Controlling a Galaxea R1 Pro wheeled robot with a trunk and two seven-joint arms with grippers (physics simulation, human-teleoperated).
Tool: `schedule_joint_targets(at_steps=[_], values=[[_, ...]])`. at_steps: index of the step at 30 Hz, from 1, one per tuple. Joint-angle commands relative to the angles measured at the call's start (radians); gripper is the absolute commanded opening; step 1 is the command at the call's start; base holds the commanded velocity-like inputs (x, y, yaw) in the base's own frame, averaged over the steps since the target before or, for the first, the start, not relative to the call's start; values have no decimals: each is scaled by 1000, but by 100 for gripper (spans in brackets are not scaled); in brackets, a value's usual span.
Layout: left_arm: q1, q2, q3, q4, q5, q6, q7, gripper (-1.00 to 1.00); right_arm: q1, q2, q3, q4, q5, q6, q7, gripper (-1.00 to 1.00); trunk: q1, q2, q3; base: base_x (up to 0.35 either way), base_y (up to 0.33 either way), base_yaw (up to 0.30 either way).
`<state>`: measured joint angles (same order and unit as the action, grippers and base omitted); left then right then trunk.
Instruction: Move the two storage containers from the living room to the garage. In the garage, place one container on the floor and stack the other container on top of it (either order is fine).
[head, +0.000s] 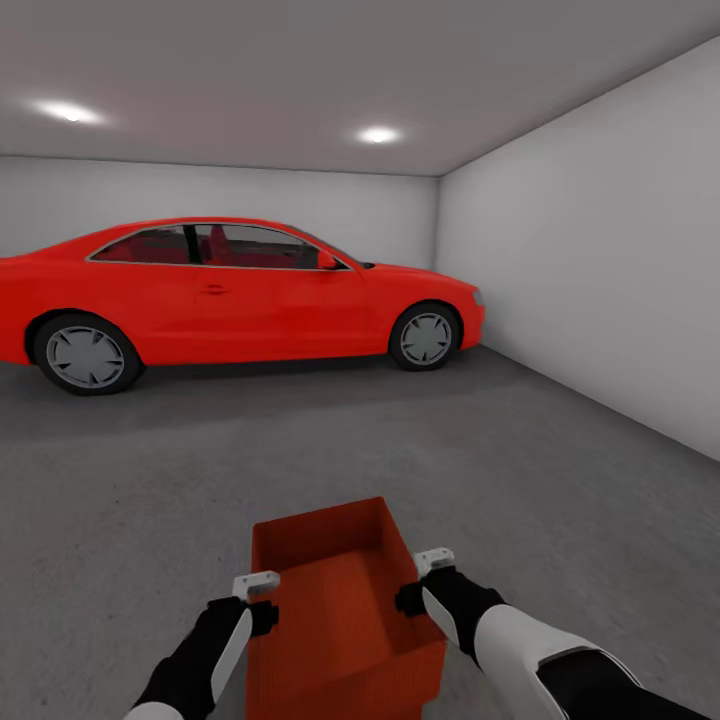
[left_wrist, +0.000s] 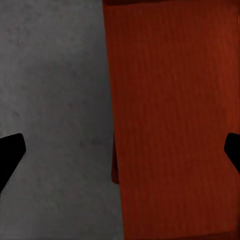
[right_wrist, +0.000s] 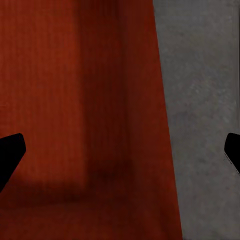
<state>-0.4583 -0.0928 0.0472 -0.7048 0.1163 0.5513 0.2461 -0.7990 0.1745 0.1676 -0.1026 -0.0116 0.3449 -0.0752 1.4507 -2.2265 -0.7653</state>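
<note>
Between the left gripper (head: 257, 582) and right gripper (head: 433, 560), both spread wide astride its side walls, sits the storage container (head: 340, 600), near the red car (head: 230, 295).

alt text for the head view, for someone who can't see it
Two black-and-white robot arms flank a deep red-orange storage container, the left gripper and right gripper at its side walls. Beyond, a red car stands on a grey concrete floor.

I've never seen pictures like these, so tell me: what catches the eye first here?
A big red car stands side-on against the far white wall of the garage. Nearer, a red-orange ribbed storage container sits between the left gripper and right gripper, over the grey concrete floor.
</note>
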Motion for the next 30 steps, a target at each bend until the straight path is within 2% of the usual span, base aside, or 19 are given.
schedule_joint_targets(at_steps=[1, 3, 6, 11, 23, 27, 30], values=[[0, 0, 2, -9, 11, 5, 7, 100, 0, 0, 6, -10, -2, 9, -3, 100, 0, 0, -1, 0, 0, 0], [1, 1, 3, -36, 11, 20, 7, 100, 0, 0, 6, -50, -2, 33, -3, 100, 0, 0, -1, 0, 0, 0], [1, 5, 4, -110, 11, 108, 7, 100, 0, -4, 3, -164, -2, 159, -3, 100, 0, 0, -1, 0, 0, 0], [3, 7, 3, -175, 11, 135, 8, 100, 0, -7, 4, -278, -3, 224, -3, 100, 0, 0, -1, 0, 0, 0], [3, 3, 0, -186, 10, 142, 9, 100, 0, -7, 2, -302, -2, 289, 23, 100, 0, 0, -1, 0, 0, 0], [3, 2, 1, -187, 10, 204, 9, 100, 0, -7, 2, -302, -2, 291, 24, 100, 0, 0, -1, 0, 0, 0], [3, 3, 2, -193, 10, 220, 9, 100, 0, -6, 3, -302, -2, 292, 25, 100, 0, 0, -1, 0, 0, 0]])
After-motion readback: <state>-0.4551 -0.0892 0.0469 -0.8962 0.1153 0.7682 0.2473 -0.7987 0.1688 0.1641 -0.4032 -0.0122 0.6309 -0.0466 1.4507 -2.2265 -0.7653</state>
